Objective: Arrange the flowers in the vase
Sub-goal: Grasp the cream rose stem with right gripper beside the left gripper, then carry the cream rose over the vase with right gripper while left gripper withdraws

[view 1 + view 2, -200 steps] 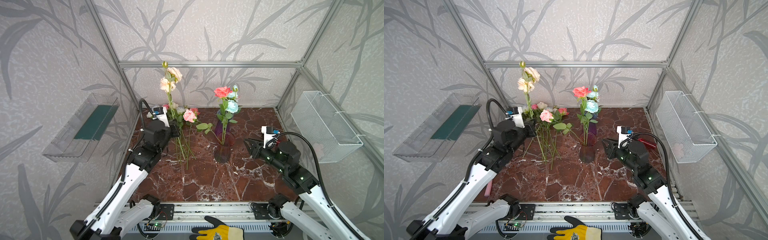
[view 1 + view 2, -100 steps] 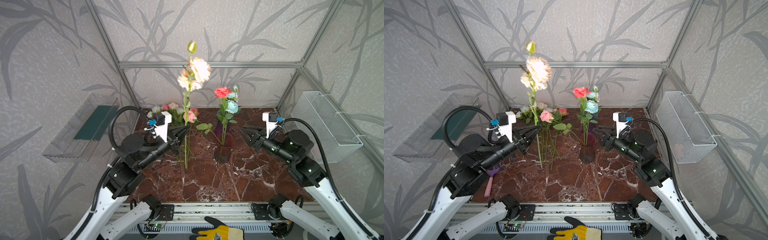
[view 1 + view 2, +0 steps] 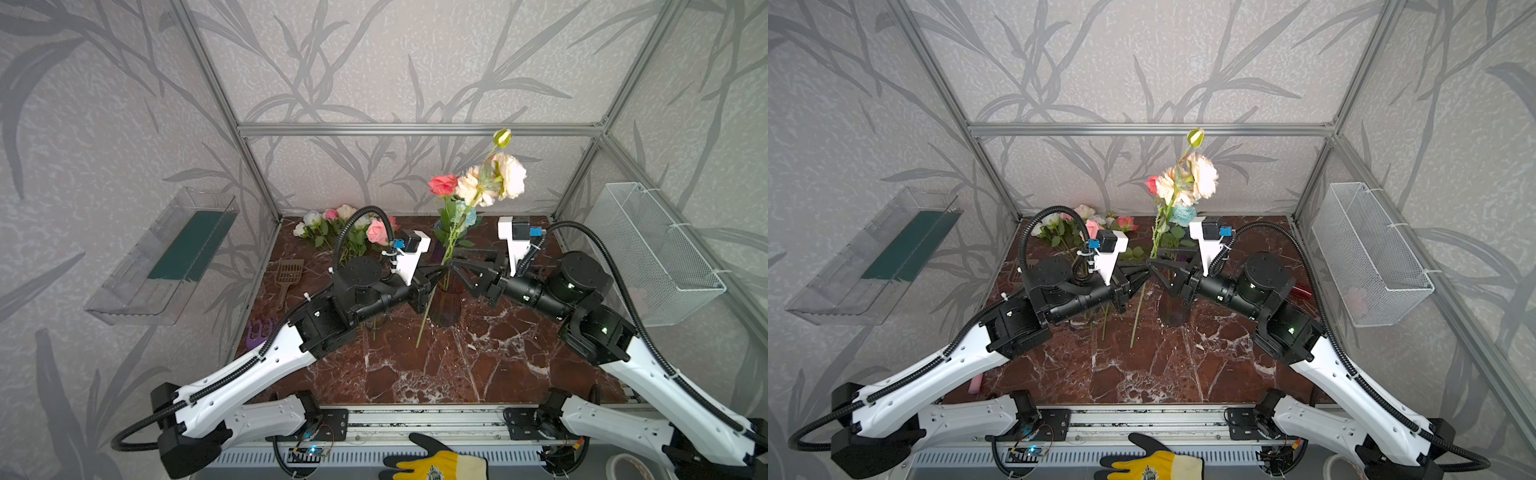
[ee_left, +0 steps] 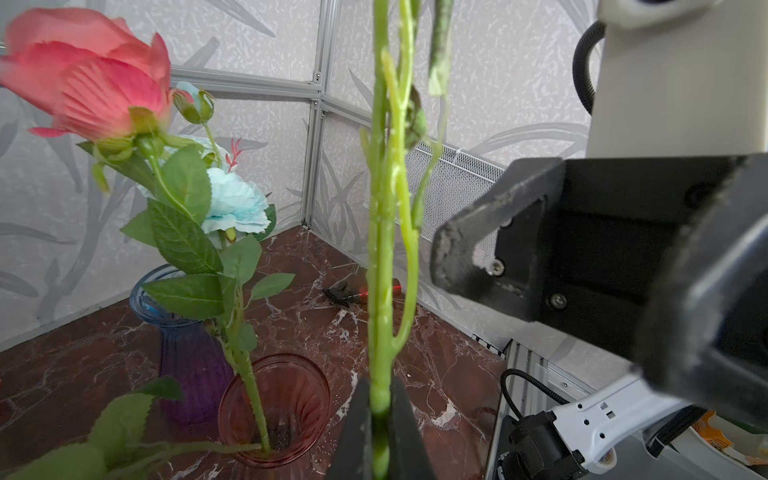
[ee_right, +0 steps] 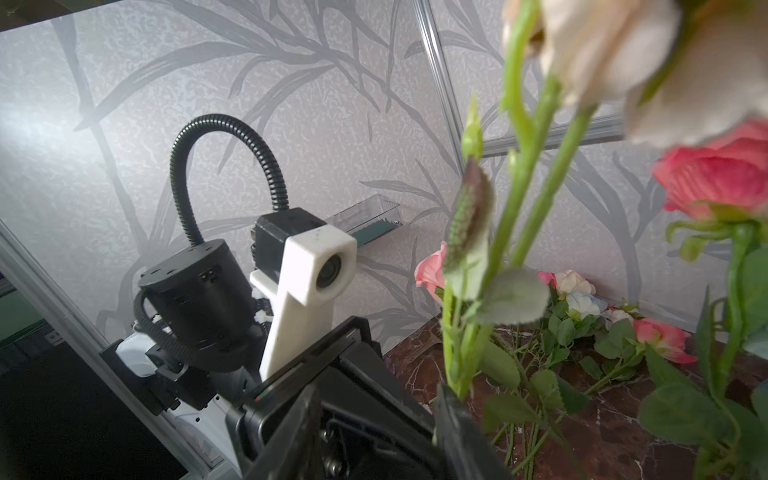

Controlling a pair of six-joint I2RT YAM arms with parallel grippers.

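My left gripper [image 3: 440, 272] [image 3: 1144, 274] [image 4: 380, 399] is shut on the green stem of a cream rose spray [image 3: 505, 176] [image 3: 1200, 176]. It holds the spray upright and tilted, just left of the dark red glass vase [image 3: 446, 307] [image 4: 274, 407]. A coral rose [image 3: 442, 185] [image 4: 87, 83] and a pale blue one [image 4: 232, 201] stand in the vase. My right gripper [image 3: 453, 266] [image 3: 1152, 268] [image 5: 376, 388] faces the left one tip to tip, open, with the held stem [image 5: 457, 357] by one fingertip. More flowers [image 3: 345, 226] lie at the back left.
A purple-blue vase [image 4: 187, 332] stands behind the red one. A wire basket [image 3: 656, 253] hangs on the right wall and a clear tray [image 3: 166, 257] on the left. A brown scoop [image 3: 289, 274], a purple fork [image 3: 259, 332] and a red-black tool [image 4: 361, 293] lie on the marble floor.
My left gripper lifted the cream spray from the pile and carried it right to the vase. My right gripper rose, moved left to meet it, and opened wider.
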